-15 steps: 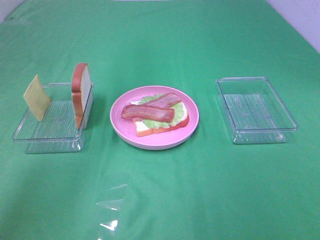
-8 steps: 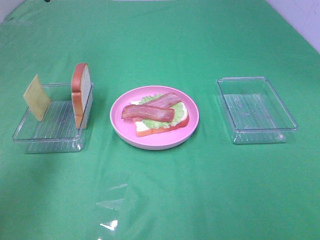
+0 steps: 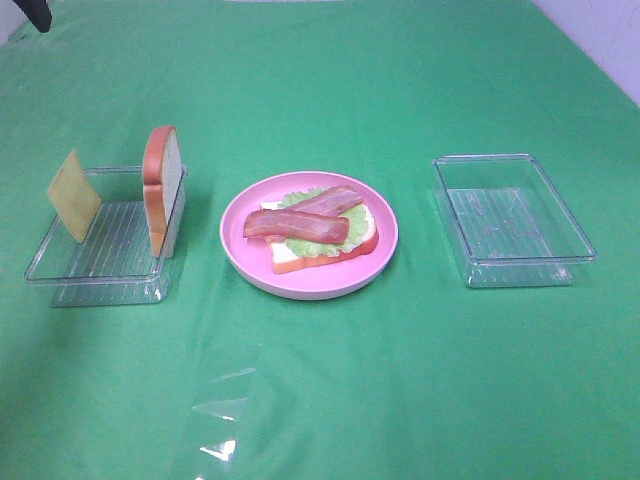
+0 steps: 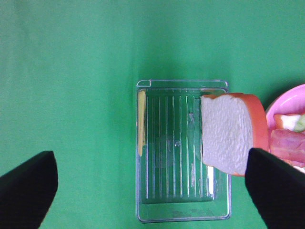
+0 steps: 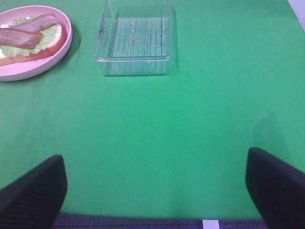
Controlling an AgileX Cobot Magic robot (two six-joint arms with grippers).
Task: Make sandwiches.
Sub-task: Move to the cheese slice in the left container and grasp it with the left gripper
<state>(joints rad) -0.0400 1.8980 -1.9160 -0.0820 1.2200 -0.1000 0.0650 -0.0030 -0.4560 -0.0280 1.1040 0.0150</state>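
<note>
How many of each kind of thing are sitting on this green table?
Bread slices: 2
Bacon strips: 2
Lettuce leaf: 1
Cheese square: 1
Pink plate: 1
Clear trays: 2
Total: 9

Left gripper [image 4: 150, 160], right gripper [image 5: 153, 158]: jaws wide apart

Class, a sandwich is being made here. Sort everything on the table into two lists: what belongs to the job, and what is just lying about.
Belongs to the job: bottom bread slice, lettuce and bacon strips stacked on the pink plate; upright bread slice and cheese square waiting in the left tray.

Just lying about: right tray, holding nothing; green cloth.
</note>
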